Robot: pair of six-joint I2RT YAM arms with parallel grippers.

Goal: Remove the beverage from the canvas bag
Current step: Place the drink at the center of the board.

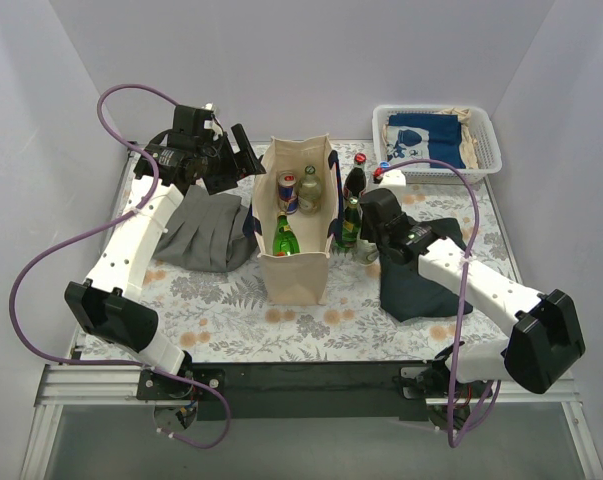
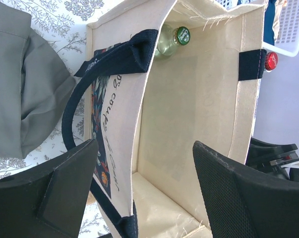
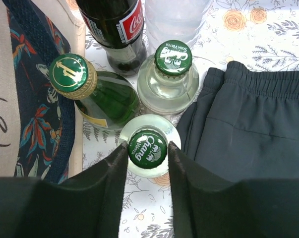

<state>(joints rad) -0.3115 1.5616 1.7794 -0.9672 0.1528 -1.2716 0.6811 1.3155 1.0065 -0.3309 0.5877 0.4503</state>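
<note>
Right arm: low over dark shorts (image 1: 421,290), right gripper (image 3: 148,146) opening around Chang bottle (image 3: 148,148) cap, upright on table (image 1: 231,320) just right of canvas bag (image 1: 296,268).
Bag: upright, 1 can (image 1: 287,192), green bottle (image 1: 284,238), clear bottle (image 1: 309,188) inside.
Left arm: raised at far-left rim, left gripper (image 2: 144,148) spread wide, empty.

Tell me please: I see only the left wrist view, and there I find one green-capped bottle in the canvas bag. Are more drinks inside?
Observer: Yes. The top view shows three in the canvas bag: a can, your clear bottle, and a green bottle nearer the arms.
Operator: Where are the right fingers?
Observer: Outside the bag. The right fingers flank the cap of a Chang bottle standing on the table. I cannot confirm a firm grip.
</note>
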